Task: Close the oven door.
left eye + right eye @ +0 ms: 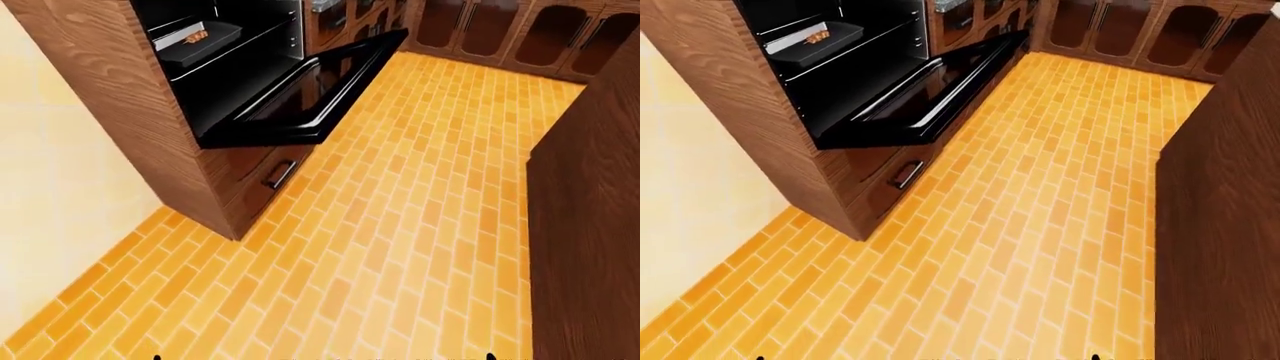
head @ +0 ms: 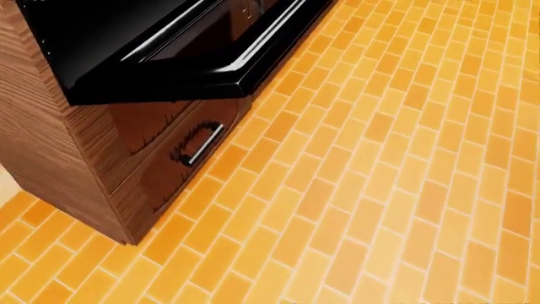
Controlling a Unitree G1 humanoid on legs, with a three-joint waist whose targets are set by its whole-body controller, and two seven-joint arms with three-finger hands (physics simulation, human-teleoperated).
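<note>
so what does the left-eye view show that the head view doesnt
Only the left-eye view shows the oven cavity with a tray of food on a rack, glass-fronted cabinets at the top, and a wooden unit on the right. The head view adds nothing of its own, only a closer look. Both show the open oven door, the drawer handle beneath it and the brick floor. Neither hand is visible.

No text, label, brand, number or sign is showing legibly anywhere in these views. The open oven door (image 1: 310, 94), the drawer (image 2: 182, 149) lying beneath it and the far cabinets (image 1: 1120, 30) are all showing bare surfaces, carrying nothing that can be read.
</note>
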